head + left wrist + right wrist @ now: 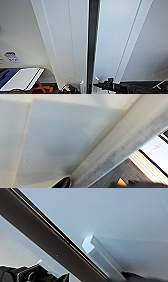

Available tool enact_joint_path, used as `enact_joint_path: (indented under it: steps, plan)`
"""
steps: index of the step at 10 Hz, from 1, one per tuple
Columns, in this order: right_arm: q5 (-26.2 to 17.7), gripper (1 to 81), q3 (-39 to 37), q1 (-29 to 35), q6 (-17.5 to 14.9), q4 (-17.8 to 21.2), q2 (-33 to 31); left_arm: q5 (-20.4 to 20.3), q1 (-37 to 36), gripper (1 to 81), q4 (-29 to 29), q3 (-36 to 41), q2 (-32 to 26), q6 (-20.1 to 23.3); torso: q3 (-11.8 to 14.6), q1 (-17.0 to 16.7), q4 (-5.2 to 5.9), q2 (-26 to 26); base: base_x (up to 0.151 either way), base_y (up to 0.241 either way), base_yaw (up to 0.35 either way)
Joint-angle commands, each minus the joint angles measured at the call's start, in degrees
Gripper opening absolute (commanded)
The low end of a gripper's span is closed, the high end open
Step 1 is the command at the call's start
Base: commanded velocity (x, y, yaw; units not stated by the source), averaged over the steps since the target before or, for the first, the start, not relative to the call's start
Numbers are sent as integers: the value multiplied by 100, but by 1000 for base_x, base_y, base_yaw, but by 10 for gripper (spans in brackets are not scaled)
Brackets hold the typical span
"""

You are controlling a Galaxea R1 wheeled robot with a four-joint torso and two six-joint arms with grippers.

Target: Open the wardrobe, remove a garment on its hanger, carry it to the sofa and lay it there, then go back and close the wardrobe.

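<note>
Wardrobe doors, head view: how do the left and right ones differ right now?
The left door looks brighter white; the right door looks bluish and shaded. The left arm's dark end sits near the left door's foot, and the right arm reaches toward the right door's. Both are plain and white, parted by a narrow dark gap.

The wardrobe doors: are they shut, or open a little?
Open a little. A narrow dark gap runs between the two white doors of the wardrobe, beside a handle.
</note>
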Motion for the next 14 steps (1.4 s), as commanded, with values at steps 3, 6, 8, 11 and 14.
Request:
enact_joint_path:
  steps: [3, 6, 8, 11, 14]
  plan:
    - [-393, 811, 2151, -275, 97, -682, -1583, -65, 303, 811, 27, 2365, -1267, -4, 0, 0, 0, 0, 0, 0, 0]
    - [-42, 811, 2811, -574, 97, -875, -2541, -477, 839, 811, 264, 2778, -2102, 14, 0, 0, 0, 0, 0, 0, 0]
    - [309, 811, 3031, -854, 88, -1025, -3077, -811, 1094, 811, 404, 3130, -2621, 14, 0, 0, 0, 0, 0, 0, 0]
    - [924, 811, 3181, -1364, 97, -1271, -3762, -1145, 1392, 811, 536, 3456, -3184, 14, 4, -2, 0, 0, 0, 0, 0]
    - [1425, 811, 2927, -1786, 167, -1280, -4589, -1998, 1972, 811, 563, 3272, -3747, 5, 9, -2, 0, -2, 0, 0, 0]
